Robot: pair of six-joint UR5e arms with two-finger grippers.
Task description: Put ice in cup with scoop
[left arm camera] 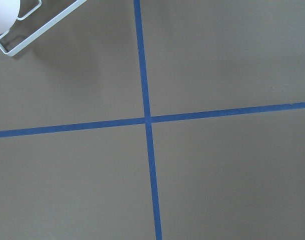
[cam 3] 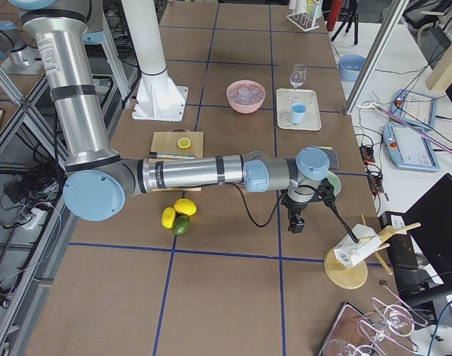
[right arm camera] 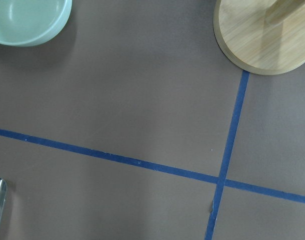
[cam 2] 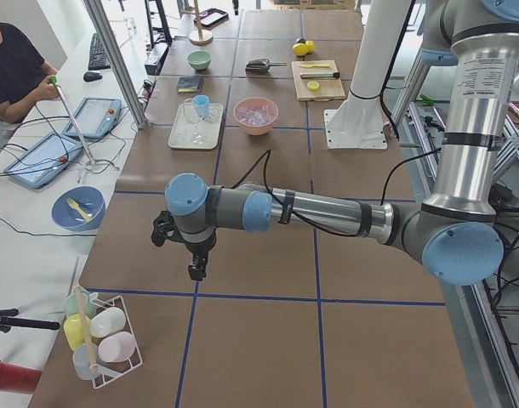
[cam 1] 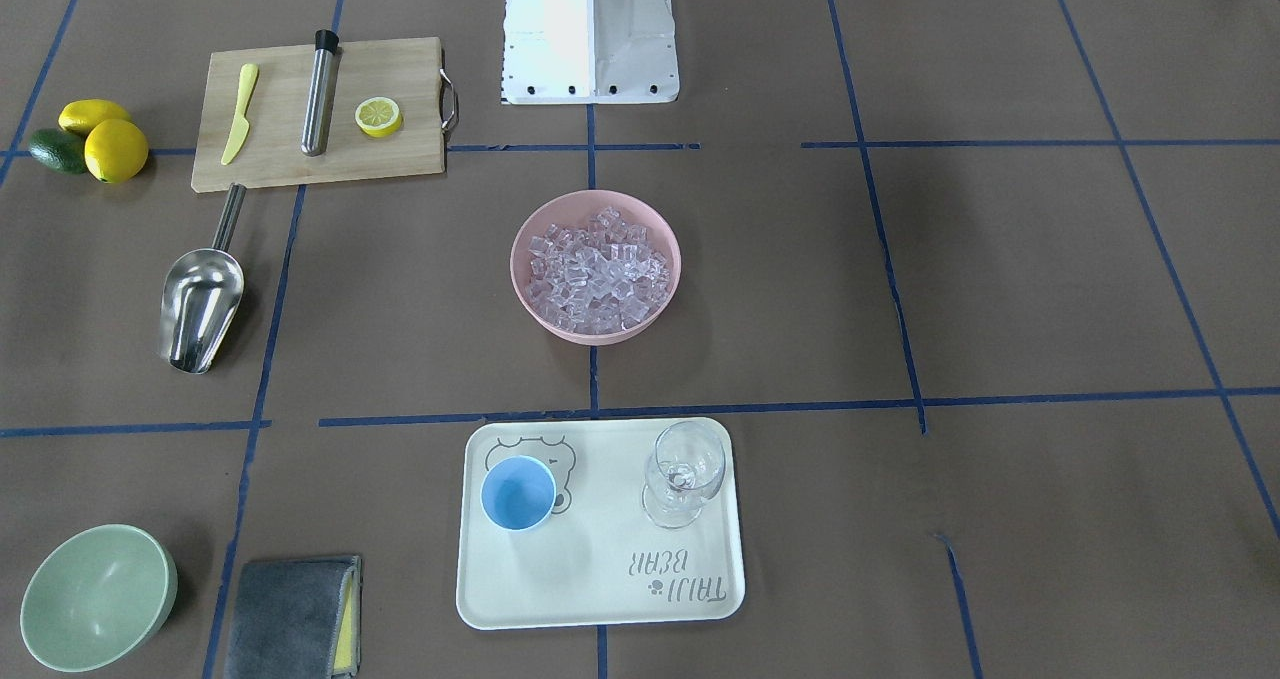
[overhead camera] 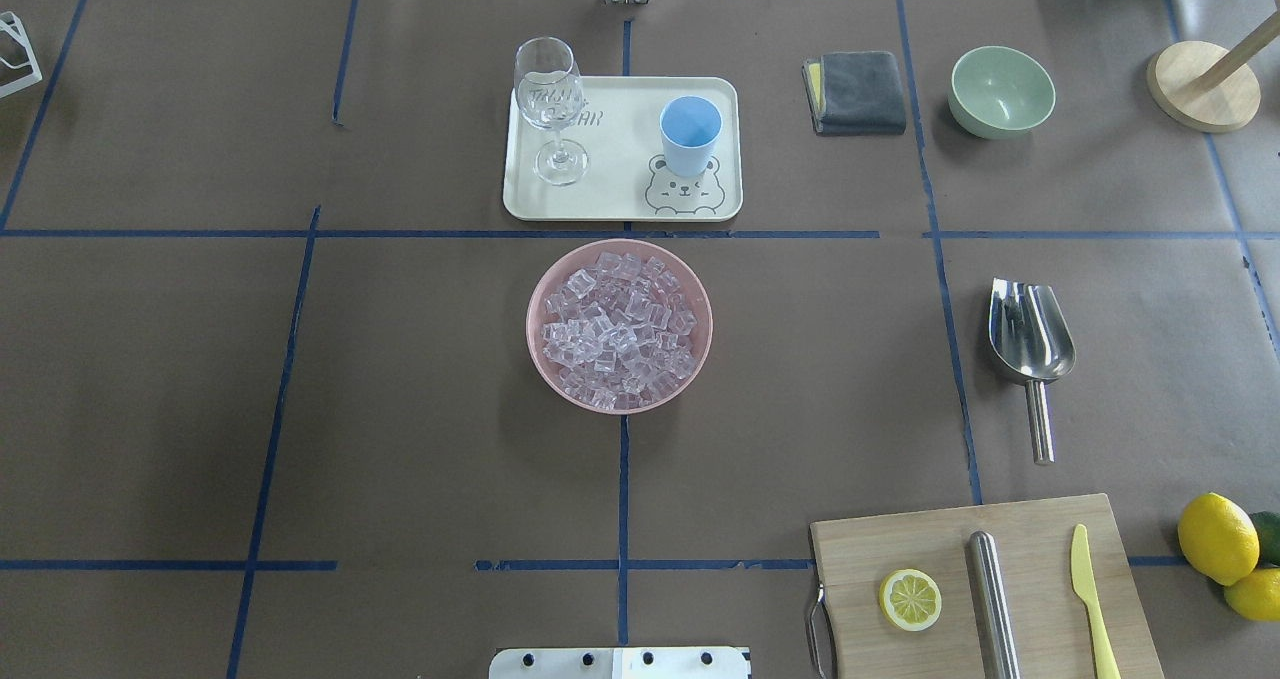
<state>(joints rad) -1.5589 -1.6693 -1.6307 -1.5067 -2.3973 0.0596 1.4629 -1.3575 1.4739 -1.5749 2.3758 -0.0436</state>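
Note:
The ice (overhead camera: 620,327) is a heap of clear cubes in a pink bowl (overhead camera: 535,329) at the table's middle. The light-blue cup (overhead camera: 690,134) stands upright and empty on a white tray (overhead camera: 620,159) beyond the bowl. The steel scoop (overhead camera: 1030,334) lies on the table to the right, handle toward the robot, untouched. My left gripper (cam 2: 196,270) hangs over bare table at the far left end, and my right gripper (cam 3: 295,225) hangs over the far right end. Both are far from the scoop, and I cannot tell whether they are open or shut.
A wine glass (overhead camera: 550,99) shares the tray. A cutting board (overhead camera: 1040,529) holds a lemon half, a steel cylinder and a yellow knife. Lemons (overhead camera: 1215,537), a green bowl (overhead camera: 1000,89), a grey cloth (overhead camera: 855,89) and a wooden stand base (overhead camera: 1200,84) sit at the right.

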